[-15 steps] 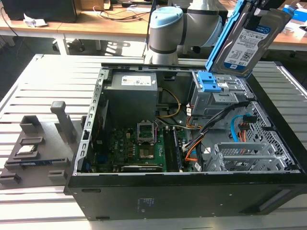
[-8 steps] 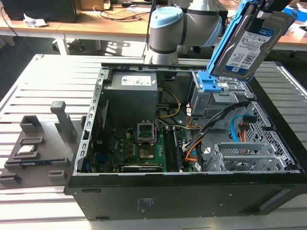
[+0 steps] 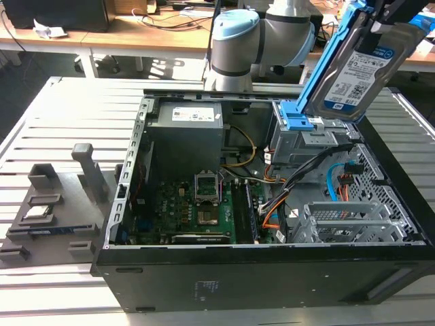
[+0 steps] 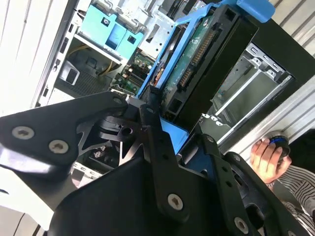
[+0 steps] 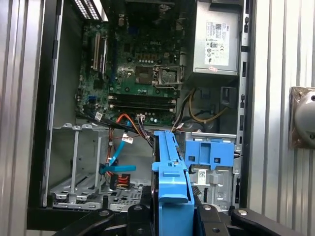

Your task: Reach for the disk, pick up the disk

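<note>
Holding the disk [image 3: 370,71] high above the open computer case [image 3: 272,272], the gripper [image 3: 394,15] is carrying it tilted in the air at the exterior view's upper right, clear of the metal bay [image 3: 306,139] it sits over. The silver face with its white-and-blue label is showing toward the camera, and the blue bracket [image 3: 326,58] is running down its edge toward a blue latch [image 3: 304,122] on top of the bay, without clearly touching it.

In the second wrist view the black fingers [image 4: 157,142] are pinching the disk [image 4: 197,54] by its blue frame, one on each side, with the connector edge and green circuit board pointing away from the wrist. In the first wrist view the blue bracket [image 5: 172,187] is standing between the fingers, with the motherboard [image 5: 138,73] and the power supply [image 5: 216,39] lying far below inside the case.

Judging by this, the reach is finished and the grasp is made; the disk is already lifted out and hanging free, so the pick-up is looking essentially complete.

A person's hand [image 4: 268,157] is resting beside the case at the edge of the slatted desk [image 3: 61,115], well apart from the disk.
</note>
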